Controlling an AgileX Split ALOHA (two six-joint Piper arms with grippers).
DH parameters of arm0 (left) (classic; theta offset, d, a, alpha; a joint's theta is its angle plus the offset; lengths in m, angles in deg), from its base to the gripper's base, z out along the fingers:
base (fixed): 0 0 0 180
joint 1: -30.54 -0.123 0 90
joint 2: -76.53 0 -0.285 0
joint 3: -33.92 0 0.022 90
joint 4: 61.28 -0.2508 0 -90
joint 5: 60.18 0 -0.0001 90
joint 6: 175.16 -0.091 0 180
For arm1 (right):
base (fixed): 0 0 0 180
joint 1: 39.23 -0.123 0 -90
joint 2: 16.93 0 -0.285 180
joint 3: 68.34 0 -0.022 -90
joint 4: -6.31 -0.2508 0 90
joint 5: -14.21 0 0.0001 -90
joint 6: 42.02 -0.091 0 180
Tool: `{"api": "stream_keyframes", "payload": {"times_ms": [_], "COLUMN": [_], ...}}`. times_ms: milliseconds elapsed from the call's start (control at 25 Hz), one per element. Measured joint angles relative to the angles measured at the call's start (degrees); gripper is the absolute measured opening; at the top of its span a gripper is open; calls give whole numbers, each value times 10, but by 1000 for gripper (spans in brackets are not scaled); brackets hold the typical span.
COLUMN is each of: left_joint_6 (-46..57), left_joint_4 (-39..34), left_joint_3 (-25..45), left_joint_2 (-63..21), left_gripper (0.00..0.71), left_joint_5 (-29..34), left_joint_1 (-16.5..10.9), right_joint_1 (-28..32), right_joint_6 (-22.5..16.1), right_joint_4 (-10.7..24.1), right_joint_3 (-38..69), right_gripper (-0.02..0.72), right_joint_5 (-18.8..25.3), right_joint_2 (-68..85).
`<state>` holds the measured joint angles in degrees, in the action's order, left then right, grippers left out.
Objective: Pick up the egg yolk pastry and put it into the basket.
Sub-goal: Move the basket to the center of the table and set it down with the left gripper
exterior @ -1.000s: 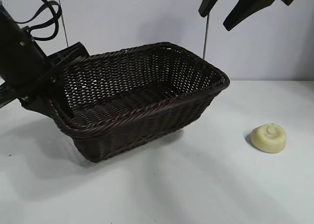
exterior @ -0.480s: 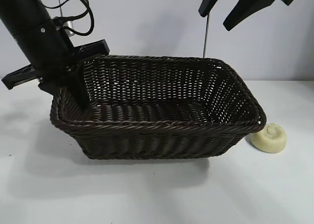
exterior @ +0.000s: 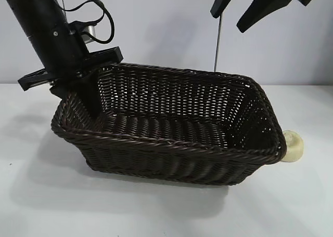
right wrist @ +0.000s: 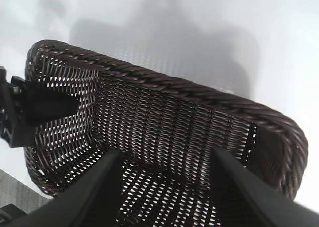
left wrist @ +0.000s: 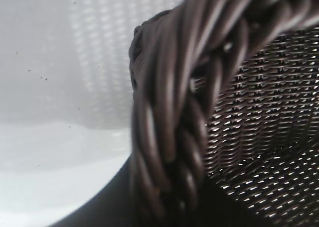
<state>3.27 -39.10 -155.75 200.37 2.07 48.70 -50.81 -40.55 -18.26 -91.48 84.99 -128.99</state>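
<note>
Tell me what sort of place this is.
Probably a robot test bench, not a kitchen: a bare white table against a plain wall, two black arms, the left gripper clamped on a wicker basket, the right gripper hanging open above.

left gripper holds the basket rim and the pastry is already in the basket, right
Not quite. The left gripper does hold the basket rim, but the pastry lies on the table outside, by the basket's right end, as the exterior view shows.
</note>
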Motion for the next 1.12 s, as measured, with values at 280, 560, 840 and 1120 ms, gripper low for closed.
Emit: {"api": "stream_keyframes", "payload": {"times_ms": [280, 560, 840, 1120], "left_joint_6": [-19, -30, -31, -32], "left_joint_4": [33, 51, 52, 52], "left_joint_3": [-1, -2, -1, -1], "left_joint_2": [21, 43, 43, 43], "left_gripper": [103, 103, 103, 103], "left_joint_5": [-1, 1, 0, 0], "left_joint_1": [-26, -25, -25, -25], "right_joint_1": [0, 0, 0, 0], "right_joint_6": [0, 0, 0, 0], "right_joint_4": [0, 1, 1, 1], "right_joint_3": [0, 0, 0, 0], "right_gripper": [390, 390, 390, 390], "right_joint_5": [0, 0, 0, 0], "right_joint_2": [0, 0, 0, 0]}}
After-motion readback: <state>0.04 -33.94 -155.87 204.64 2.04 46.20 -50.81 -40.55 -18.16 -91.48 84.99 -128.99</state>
